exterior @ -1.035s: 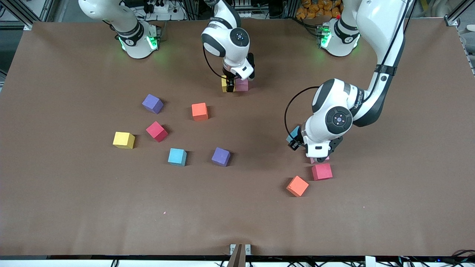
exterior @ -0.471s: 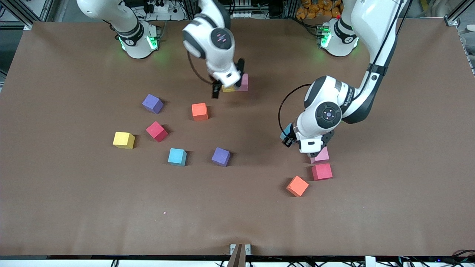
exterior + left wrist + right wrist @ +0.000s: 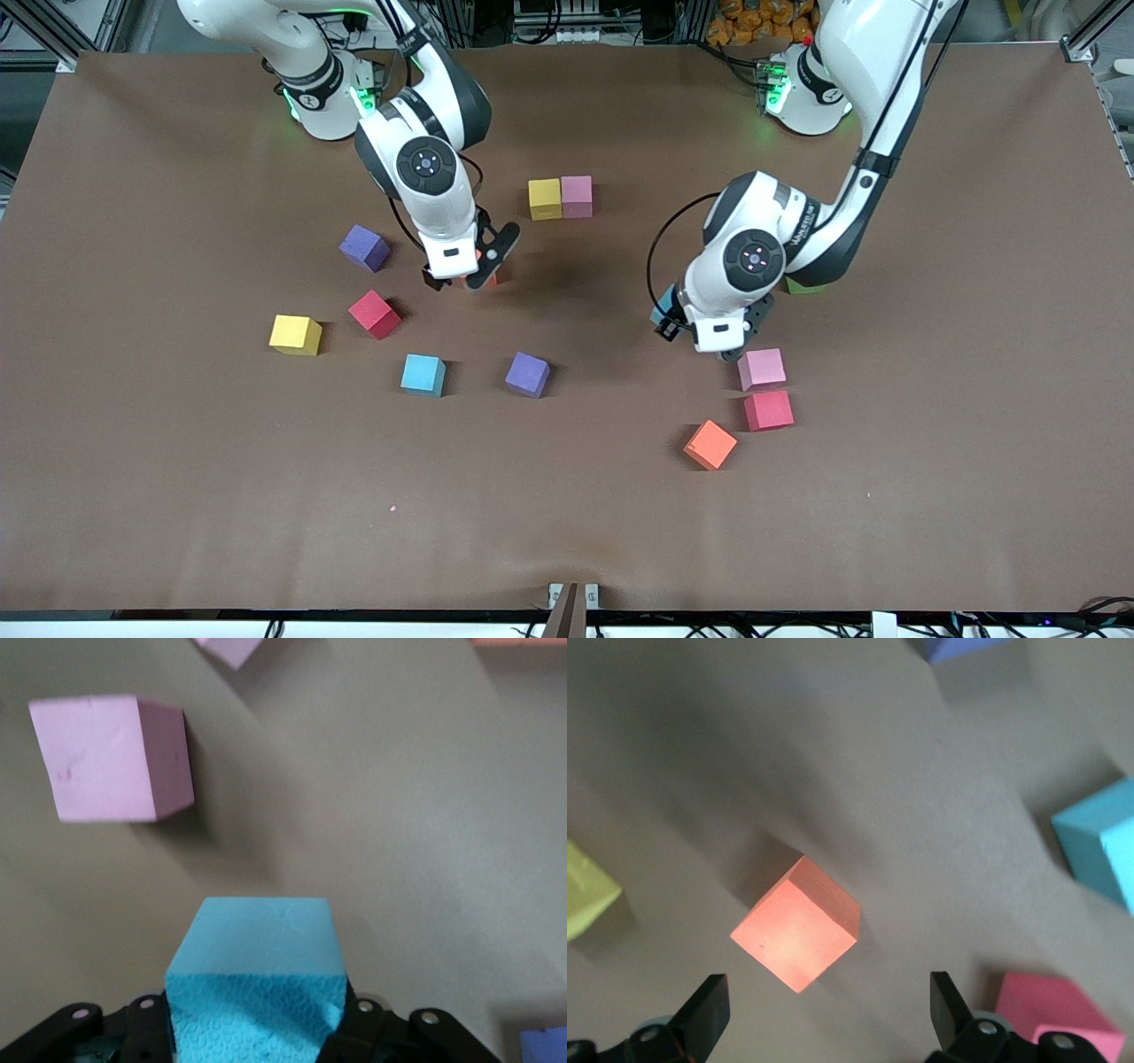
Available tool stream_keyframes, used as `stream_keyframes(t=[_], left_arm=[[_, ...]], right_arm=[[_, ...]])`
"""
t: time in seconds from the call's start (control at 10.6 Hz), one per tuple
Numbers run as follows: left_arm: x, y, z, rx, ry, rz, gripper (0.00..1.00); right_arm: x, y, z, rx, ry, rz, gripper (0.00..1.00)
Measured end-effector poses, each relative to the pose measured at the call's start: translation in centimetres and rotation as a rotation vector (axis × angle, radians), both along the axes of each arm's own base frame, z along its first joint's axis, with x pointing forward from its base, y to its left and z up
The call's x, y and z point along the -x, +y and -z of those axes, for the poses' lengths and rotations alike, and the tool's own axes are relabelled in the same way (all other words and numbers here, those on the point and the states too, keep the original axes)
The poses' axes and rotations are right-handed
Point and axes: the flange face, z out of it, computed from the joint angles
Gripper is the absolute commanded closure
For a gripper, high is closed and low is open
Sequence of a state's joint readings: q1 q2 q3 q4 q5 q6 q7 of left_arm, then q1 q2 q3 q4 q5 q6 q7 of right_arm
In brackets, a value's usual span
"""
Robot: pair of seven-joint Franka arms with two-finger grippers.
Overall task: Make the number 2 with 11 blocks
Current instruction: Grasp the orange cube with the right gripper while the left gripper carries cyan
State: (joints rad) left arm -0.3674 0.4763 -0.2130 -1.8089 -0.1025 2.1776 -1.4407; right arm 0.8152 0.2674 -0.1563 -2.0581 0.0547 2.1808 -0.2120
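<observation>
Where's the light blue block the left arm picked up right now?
The light blue block is clamped in the left gripper, held in the air above bare table beside the pink block, toward the left arm's end of the table.

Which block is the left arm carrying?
Follow the left arm from its base down to its tool, up over the table above the pink cube. Clamped there is a light blue cube, the only block off the table.
</observation>
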Motion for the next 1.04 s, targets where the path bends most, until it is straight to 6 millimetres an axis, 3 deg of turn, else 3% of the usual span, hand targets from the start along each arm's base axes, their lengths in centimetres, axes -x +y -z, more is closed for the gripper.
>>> stream_keyframes(t=[0.28, 0.56, 1.04], left_arm=[[2.9, -1.7, 1.7, 0.002, 0.001, -0.084, 0.62], [7.4, -2.8, 3.3, -0.010, 0.004, -0.205, 0.63], [15.1, -5.3, 5.9, -0.060, 0.062, -0.455, 0.62]], right_arm=[[1.1, 0.9, 2.8, 0.065, -0.004, 0.274, 0.00], [0.7, 0.4, 5.6, 0.041, 0.057, 0.464, 0.00], [0.6, -0.1, 8.2, 0.027, 0.093, 0.552, 0.00]])
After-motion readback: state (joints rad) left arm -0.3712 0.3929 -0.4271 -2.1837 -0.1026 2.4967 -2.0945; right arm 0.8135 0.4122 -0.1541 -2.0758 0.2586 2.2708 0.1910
